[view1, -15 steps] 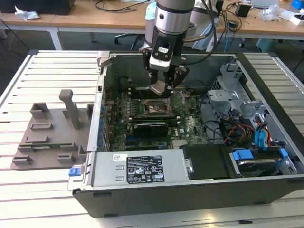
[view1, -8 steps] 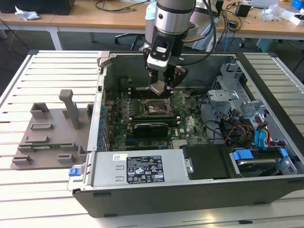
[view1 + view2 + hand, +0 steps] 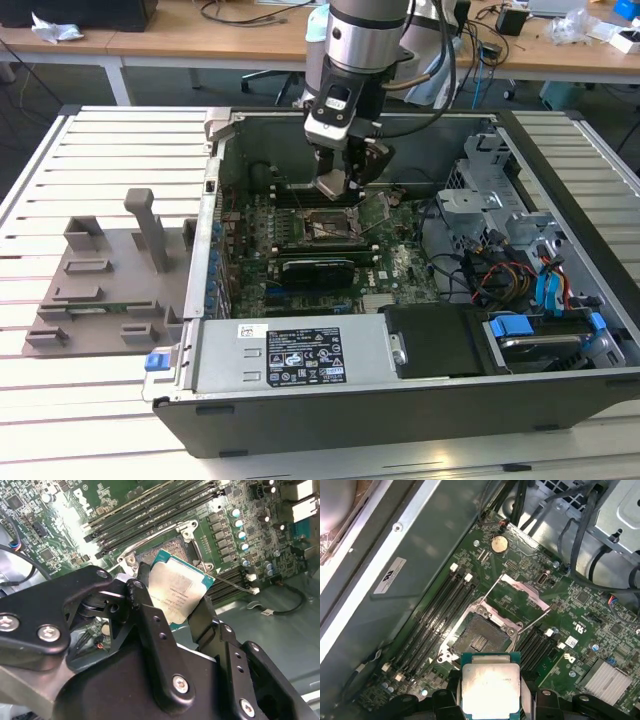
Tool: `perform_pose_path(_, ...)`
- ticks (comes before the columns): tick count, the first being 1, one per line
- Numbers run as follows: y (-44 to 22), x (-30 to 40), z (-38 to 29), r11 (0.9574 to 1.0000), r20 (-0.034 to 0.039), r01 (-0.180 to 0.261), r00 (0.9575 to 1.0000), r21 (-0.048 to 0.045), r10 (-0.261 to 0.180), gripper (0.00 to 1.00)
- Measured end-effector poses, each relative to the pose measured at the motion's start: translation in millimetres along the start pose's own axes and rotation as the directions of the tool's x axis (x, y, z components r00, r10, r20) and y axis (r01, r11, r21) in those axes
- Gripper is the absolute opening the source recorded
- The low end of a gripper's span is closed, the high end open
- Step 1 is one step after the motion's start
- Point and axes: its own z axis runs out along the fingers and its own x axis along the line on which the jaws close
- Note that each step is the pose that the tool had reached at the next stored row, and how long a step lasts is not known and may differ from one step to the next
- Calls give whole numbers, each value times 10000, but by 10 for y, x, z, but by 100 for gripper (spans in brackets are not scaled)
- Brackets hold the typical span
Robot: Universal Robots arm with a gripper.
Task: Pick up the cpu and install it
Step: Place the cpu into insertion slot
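Above the middle of the open dark-grey computer case [image 3: 420, 410], in the exterior view, the silver robot arm's black gripper [image 3: 345, 185] hangs just over the green motherboard [image 3: 400, 270], directly above the black rectangular socket frame [image 3: 322, 228]. A grey plastic tray [image 3: 100, 285] lies outside the case, at the exterior view's left, well apart from the gripper.

Second wrist view: the two black fingers [image 3: 150, 625] are closed partway onto opposite edges of the cpu [image 3: 180, 592], a small flat square chip with a silver-grey metal top and a thin teal rim. It is held tilted and clear of the board, with the socket behind it.

First wrist view: the chip sits clamped between the fingers, near the uncovered socket, whose hinged metal load plate [image 3: 517, 597] stands raised. Black memory slots [image 3: 435, 615] run beside the socket.
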Motion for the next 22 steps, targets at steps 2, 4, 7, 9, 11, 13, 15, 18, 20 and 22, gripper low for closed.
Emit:
perform_pose_path(2, 0, 0, 0, 9999, -8, -142, 9999, -2, 142, 55)
perform_pose_path(4, 0, 0, 0, 9994, -18, -343, 9994, -5, 343, 55)
perform_pose_path(7, 0, 0, 1, 9982, -30, -599, 9982, -8, 599, 55)
perform_pose_path(9, 0, 0, 1, 9966, -42, -820, 9966, -10, 820, 55)
perform_pose_path(11, 0, 0, 1, 9959, -47, -909, 9959, -11, 909, 55)
perform_pose_path(13, 0, 0, 2, 9940, -56, -1092, 9940, -13, 1092, 55)
perform_pose_path(15, 0, 0, 2, 9924, -63, -1232, 9924, -14, 1232, 55)
perform_pose_path(18, 0, 0, 2, 9896, -73, -1439, 9896, -15, 1438, 55)
perform_pose_path(20, 0, 0, 2, 9879, -79, -1554, 9878, -15, 1554, 55)
perform_pose_path(22, 0, 0, 2, 9863, -84, -1651, 9863, -15, 1650, 55)
